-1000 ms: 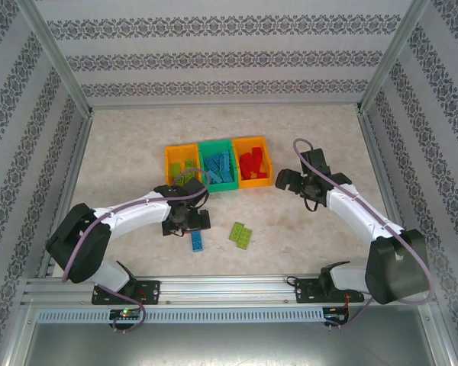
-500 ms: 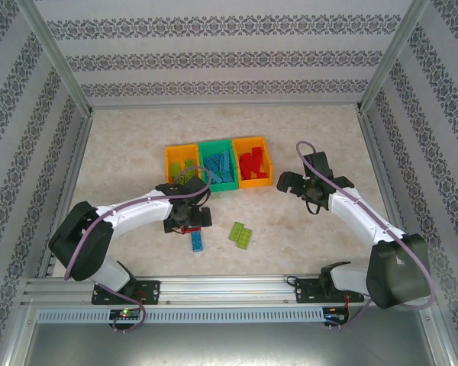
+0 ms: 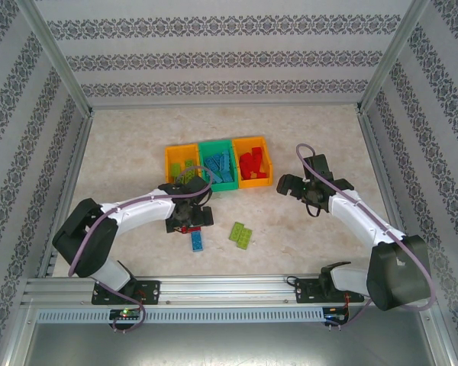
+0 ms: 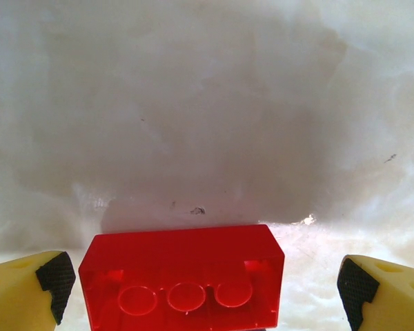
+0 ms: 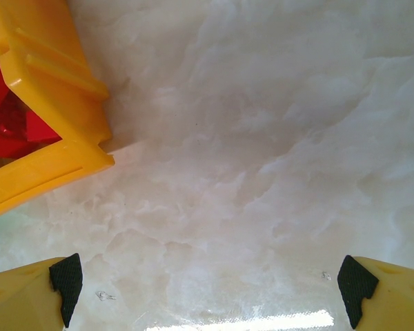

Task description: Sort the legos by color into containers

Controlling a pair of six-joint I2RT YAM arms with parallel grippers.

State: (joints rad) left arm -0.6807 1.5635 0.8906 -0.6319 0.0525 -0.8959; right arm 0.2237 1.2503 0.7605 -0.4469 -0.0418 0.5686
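A red lego [image 4: 183, 276] lies upside down on the table between the fingers of my left gripper [image 4: 203, 283], which is open. Its left end is close to one pad [image 4: 56, 277], and a wide gap separates it from the other. From above, that gripper [image 3: 189, 219] hovers over the red lego [image 3: 186, 228]. A blue lego [image 3: 196, 241] and lime green legos [image 3: 241, 235] lie loose nearby. The left orange bin [image 3: 169, 162] holds green legos, the green bin [image 3: 207, 145] blue ones, the right orange bin [image 3: 268, 158] red ones. My right gripper [image 3: 288, 184] is open and holds nothing.
A corner of the right orange bin [image 5: 48, 103] with red legos [image 5: 14, 124] inside sits at the upper left of the right wrist view, ahead of the right gripper [image 5: 210, 283]. Bare marbled table [image 3: 313, 133] surrounds the bins. Patterned walls and metal posts enclose the workspace.
My left gripper has shifted slightly right over the red lego, which now peeks out beneath it. The right gripper has drifted a little toward the near right.
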